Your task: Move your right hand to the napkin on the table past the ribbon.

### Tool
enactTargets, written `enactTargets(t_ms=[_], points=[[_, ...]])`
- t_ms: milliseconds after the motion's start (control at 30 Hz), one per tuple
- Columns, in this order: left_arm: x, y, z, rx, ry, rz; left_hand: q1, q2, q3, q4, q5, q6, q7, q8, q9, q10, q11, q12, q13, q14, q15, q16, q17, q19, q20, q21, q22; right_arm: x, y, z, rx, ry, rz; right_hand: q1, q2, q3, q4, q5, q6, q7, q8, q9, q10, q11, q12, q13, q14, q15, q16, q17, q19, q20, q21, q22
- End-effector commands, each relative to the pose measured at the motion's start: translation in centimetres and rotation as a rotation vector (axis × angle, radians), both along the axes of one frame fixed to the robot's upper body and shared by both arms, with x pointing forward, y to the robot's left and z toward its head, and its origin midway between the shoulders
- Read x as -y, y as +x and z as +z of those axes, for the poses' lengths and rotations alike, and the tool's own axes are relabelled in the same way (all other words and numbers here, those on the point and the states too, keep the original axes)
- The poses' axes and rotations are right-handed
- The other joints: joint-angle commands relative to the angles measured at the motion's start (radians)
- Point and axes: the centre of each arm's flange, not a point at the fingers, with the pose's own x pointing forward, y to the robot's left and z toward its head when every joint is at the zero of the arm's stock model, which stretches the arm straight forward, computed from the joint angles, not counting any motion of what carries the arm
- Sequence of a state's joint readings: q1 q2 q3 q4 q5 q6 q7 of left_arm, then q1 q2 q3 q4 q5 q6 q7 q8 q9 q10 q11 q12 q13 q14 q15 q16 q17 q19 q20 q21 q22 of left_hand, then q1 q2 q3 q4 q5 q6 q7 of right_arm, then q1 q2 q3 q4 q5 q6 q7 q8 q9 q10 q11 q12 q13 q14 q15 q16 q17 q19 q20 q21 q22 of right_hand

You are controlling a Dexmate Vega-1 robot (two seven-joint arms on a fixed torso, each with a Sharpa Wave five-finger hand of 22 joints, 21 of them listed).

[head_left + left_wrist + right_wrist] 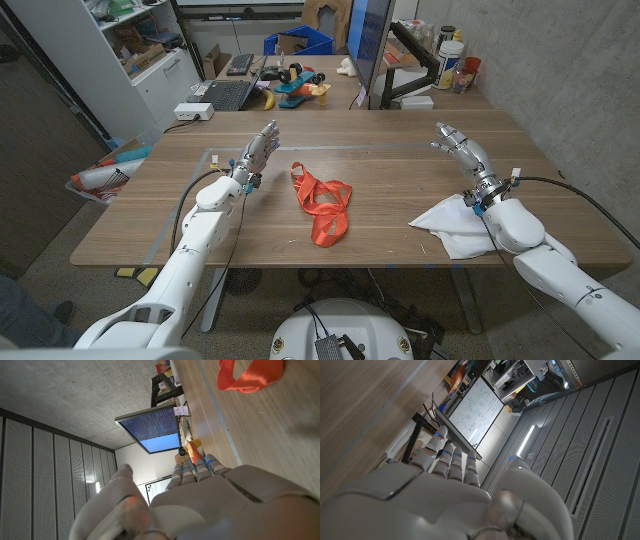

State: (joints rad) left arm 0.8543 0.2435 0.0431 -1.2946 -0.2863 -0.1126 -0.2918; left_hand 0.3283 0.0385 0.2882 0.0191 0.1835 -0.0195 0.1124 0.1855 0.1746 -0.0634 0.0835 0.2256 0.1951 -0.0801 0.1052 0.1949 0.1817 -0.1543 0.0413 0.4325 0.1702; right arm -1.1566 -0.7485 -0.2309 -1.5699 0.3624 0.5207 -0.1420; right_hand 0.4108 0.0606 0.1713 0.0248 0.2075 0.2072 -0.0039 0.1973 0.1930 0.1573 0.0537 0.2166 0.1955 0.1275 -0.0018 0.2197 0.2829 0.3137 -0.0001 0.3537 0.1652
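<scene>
The fingers [448, 138] of the right hand [462, 150] are stretched out, slightly apart, and hold nothing; the hand stands above the bench [390, 165], just beyond the napkin [455, 226]. The fingers [268, 136] of the left hand [257, 152] are likewise straight, close together and empty, with the hand raised over the bench on the far side of the ribbon [322, 206] from the napkin.

Nearest the robot, the white napkin lies crumpled at the bench's near edge, to the right of the ribbon and well apart from it. The right forearm passes over its right part, so that side is hidden and its full outline cannot be made out. The orange ribbon lies in loose loops near the middle of the bench, between the two hands and touching neither. In the left wrist view only one loop of the ribbon [250, 375] shows, cut off at the picture's edge.

Beyond the ribbon, a second desk [330, 90] behind the bench carries a laptop [220, 94], a white box [192, 111] beside it, and a yellow banana and a teal-and-orange toy with black wheels. A monitor [368, 45] stands there edge-on, its screen barely seen from the head view. A blue bin [300, 43] sits farther back; what it holds cannot be made out. Bottles and cups [455, 60] cluster at the far right of the ribbon, their contents not visible. To the ribbon's far left, shelves [140, 45] hold boxes and clutter, partly cut off.
</scene>
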Motion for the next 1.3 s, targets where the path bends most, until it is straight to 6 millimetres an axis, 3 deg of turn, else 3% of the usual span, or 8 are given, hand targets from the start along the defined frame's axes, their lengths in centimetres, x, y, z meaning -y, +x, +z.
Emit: enactTargets(t_ms=[33, 867, 1300], points=[[0.4, 0.0, 0.4, 0.001, 0.015, -0.006, 0.004, 0.009, 0.0, -0.006, 0.0, 0.004, 0.003, 0.004, 0.005, 0.0, -0.004, -0.003, 0.004, -0.008, -0.001, -0.001, 0.003, -0.009, 0.004, -0.004, 0.001, 0.7, -1.2, -0.4, 0.026, -0.019, -0.031, -0.011, -0.003, 0.0, -0.002, 0.005, 0.005, -0.005, 0.002, 0.003, 0.01, -0.003, 0.004, 0.003, 0.013, 0.001, 0.004, 0.001, 0.016, -0.001, -0.004, 0.003], [0.6, 0.1, 0.7, 0.011, 0.018, -0.013, 0.002, 0.013, 0.0, -0.011, 0.0, 0.004, -0.001, 0.003, 0.005, -0.001, -0.005, -0.005, 0.003, -0.01, -0.001, -0.002, 0.003, -0.01, 0.007, -0.019, 0.001, 1.2, -3.6, -1.1, 0.075, -0.09, -0.106, -0.021, -0.005, -0.005, -0.002, 0.01, 0.023, -0.019, 0.009, 0.004, 0.032, -0.013, 0.006, 0.004, 0.033, -0.006, 0.009, -0.006, 0.032, 0.001, -0.017, 0.003], [0.4, 0.1, 0.4, 0.004, 0.013, -0.007, 0.001, 0.014, 0.0, -0.013, 0.0, 0.004, 0.0, 0.003, 0.005, 0.0, -0.006, -0.006, 0.003, -0.01, -0.002, -0.002, 0.003, -0.008, 0.005, -0.025, 0.002, 1.3, -4.6, -1.6, 0.123, -0.139, -0.148, -0.023, -0.022, -0.013, -0.01, 0.015, 0.031, -0.029, 0.011, 0.004, 0.045, -0.018, 0.007, 0.005, 0.043, -0.011, 0.009, -0.013, 0.043, -0.001, -0.025, 0.003]])
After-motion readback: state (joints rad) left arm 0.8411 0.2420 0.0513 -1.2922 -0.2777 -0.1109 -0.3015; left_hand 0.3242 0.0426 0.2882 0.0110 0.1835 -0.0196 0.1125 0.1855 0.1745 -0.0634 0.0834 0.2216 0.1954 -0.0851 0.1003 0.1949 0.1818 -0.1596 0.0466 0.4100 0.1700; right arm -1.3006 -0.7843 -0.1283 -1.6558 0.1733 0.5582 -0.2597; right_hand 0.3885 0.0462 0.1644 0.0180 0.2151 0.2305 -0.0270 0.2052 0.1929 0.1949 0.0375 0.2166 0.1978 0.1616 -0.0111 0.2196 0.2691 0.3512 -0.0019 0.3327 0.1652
